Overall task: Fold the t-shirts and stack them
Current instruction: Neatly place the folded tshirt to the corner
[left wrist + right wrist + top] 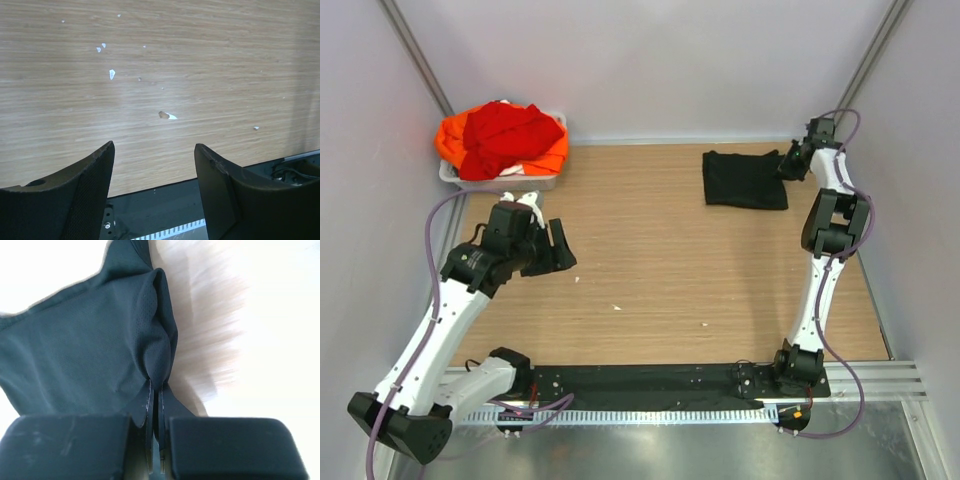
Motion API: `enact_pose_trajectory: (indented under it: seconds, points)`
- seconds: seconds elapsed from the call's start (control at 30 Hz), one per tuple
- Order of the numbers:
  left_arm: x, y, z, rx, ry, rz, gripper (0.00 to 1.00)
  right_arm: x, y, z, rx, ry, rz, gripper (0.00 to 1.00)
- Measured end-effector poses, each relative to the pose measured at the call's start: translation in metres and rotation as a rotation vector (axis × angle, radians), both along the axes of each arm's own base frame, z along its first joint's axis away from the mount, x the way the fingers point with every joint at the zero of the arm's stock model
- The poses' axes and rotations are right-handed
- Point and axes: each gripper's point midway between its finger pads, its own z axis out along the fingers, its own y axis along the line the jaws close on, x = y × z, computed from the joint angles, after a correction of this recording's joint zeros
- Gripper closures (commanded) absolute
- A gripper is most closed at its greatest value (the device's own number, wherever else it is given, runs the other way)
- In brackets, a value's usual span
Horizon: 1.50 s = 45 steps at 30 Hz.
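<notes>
The top view is bright, even and sharp, and the shadows on the surface (650, 260) are faint. In the left wrist view the wood grain is crisp and dims toward the right edge, while the left end effector (154, 146) is dark and slightly soft. The right wrist view is overexposed: the background is blown white and the surface is smeared with blur, yet the black shirt (75, 350) shows its weave.
</notes>
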Motion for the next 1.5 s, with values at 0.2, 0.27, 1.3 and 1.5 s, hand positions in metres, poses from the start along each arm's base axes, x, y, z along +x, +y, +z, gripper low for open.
enact_pose_trajectory:
  seconds: [0.2,0.27,1.3,1.5]
  points:
    - [0.0,0.002,-0.016,0.047,0.04,-0.031,0.35,0.035,-0.054,0.018,-0.118,-0.07,-0.039,0.9]
    - [-0.002,0.003,-0.022,0.057,0.052,-0.036,0.35,0.039,-0.06,0.019,-0.147,-0.081,-0.049,0.9]
    - [-0.008,0.021,-0.026,0.097,-0.053,0.001,0.32,0.008,0.018,0.13,-0.251,-0.285,-0.12,0.02]
    - [-0.007,0.023,-0.019,0.09,-0.089,0.011,0.31,0.007,0.049,0.045,-0.268,-0.096,-0.04,0.05]
